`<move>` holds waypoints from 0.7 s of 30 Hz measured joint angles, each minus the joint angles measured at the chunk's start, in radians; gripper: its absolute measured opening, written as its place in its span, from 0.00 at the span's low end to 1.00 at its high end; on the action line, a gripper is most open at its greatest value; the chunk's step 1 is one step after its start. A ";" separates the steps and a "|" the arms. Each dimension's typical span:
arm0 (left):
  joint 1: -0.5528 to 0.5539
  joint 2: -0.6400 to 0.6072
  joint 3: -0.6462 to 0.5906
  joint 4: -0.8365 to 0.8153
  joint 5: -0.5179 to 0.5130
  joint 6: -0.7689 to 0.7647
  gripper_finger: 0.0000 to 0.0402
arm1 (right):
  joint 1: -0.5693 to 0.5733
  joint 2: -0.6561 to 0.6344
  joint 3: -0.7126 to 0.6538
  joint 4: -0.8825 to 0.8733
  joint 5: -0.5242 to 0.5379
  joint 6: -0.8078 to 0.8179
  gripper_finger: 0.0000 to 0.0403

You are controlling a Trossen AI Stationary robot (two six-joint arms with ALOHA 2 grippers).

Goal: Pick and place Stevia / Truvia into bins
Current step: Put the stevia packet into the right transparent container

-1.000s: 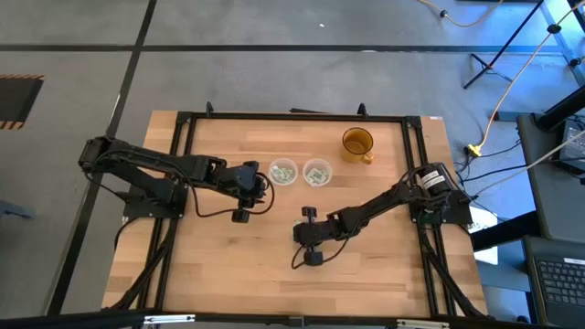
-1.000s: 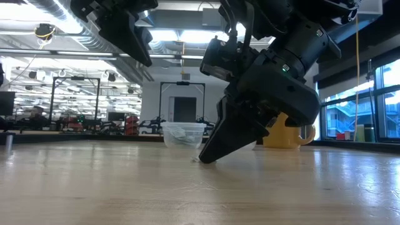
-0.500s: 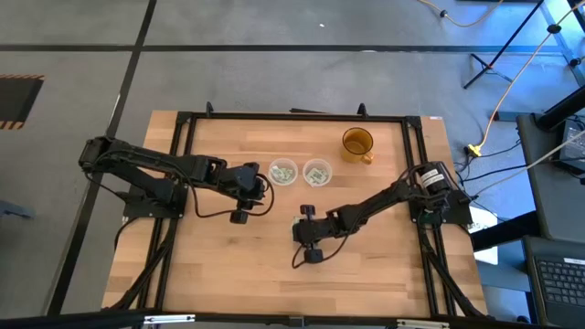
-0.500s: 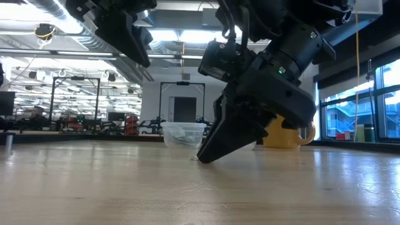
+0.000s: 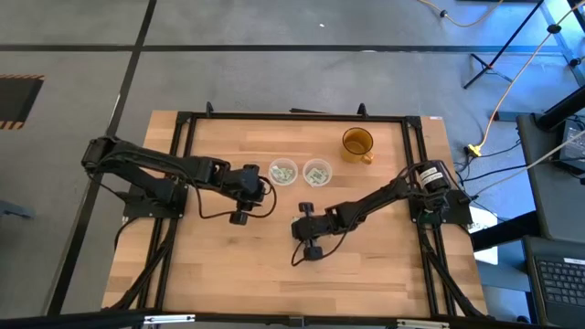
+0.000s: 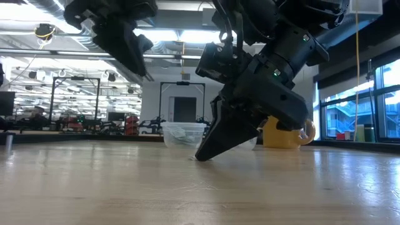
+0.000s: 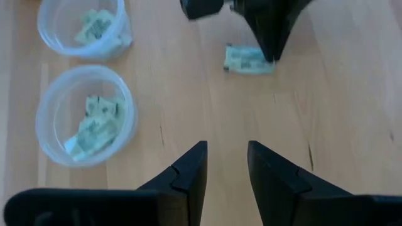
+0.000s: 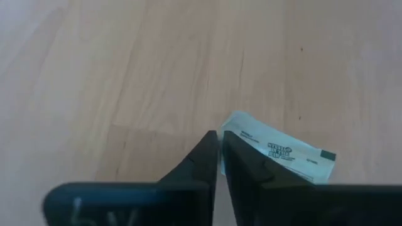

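Observation:
A pale green and white Stevia sachet lies flat on the wooden table, a little toward the near side of the two bins. My right gripper is shut, its tips down on the table at one end of the sachet. The two clear bins each hold several sachets and stand side by side at the middle of the table's far half. My left gripper hovers open above the table beside the left bin, holding nothing. My right gripper comes slanting down from the table's right, its tips on the table. The tip of one finger meets the sachet's rounded end. The sachet lies flat on the wood. Whether its edge lies between the fingers, I cannot tell.
An amber cup with a handle stands at the far right of the table. A black frame runs round the table's edges. Bare wood lies toward the near edge.
My left gripper has tipped a little where it hovers. The sachet and the bins lie as before.

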 joint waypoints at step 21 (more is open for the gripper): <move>-0.003 0.031 0.000 0.007 0.079 0.036 0.25 | -0.010 -0.248 -0.015 -0.180 0.055 -0.029 0.00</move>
